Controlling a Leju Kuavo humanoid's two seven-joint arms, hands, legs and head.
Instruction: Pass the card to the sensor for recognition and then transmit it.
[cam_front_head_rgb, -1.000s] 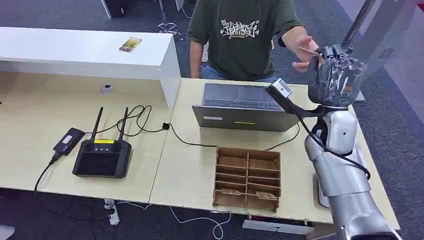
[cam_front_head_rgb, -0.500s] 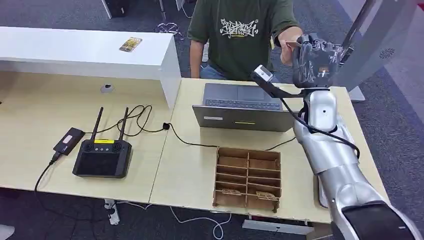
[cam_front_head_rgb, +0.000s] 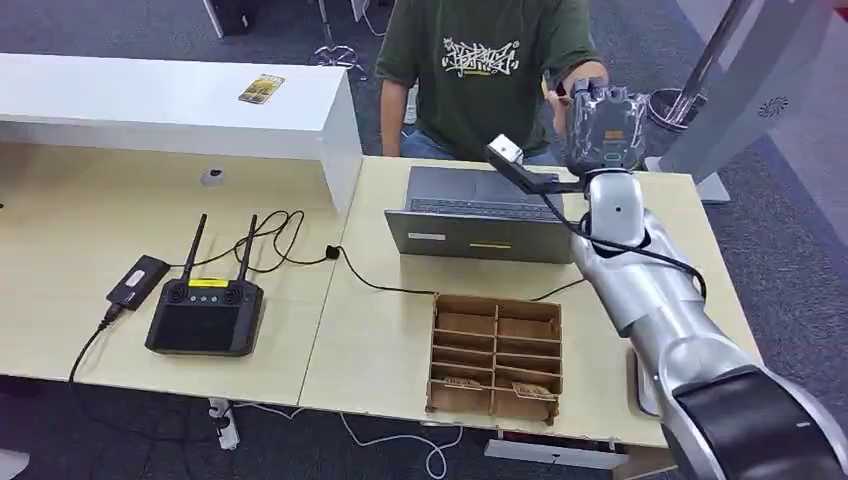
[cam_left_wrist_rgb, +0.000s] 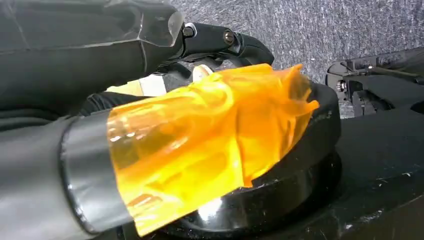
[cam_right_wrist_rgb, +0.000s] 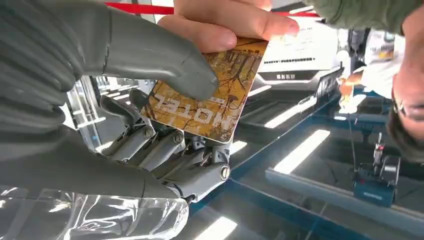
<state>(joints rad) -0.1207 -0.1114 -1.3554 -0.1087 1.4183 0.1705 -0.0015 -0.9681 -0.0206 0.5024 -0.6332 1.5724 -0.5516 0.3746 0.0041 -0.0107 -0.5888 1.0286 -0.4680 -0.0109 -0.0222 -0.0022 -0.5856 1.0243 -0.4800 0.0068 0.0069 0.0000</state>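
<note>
The right arm rises from the near right over the worktop (cam_front_head_rgb: 380, 330), its robot hand (cam_front_head_rgb: 600, 125) raised at the far edge. Thumb and fingers pinch the card (cam_right_wrist_rgb: 210, 100), which a person's hand (cam_right_wrist_rgb: 225, 20) also grips. The head view hides the card behind the hand.

Glossy printed card (cam_right_wrist_rgb: 210, 97), seemingly plastic; matt wooden divider box (cam_front_head_rgb: 495, 355)

Your card (cam_right_wrist_rgb: 207, 102) is a brown-gold motel card with white "MOTEL" lettering and a tree pattern. It sits pinched between the right hand's (cam_right_wrist_rgb: 125, 100) thumb and fingers, while a person's hand (cam_right_wrist_rgb: 225, 20) grips its far edge. In the head view the right hand is raised at about 2 o'clock, past the laptop (cam_front_head_rgb: 480, 215).
</note>
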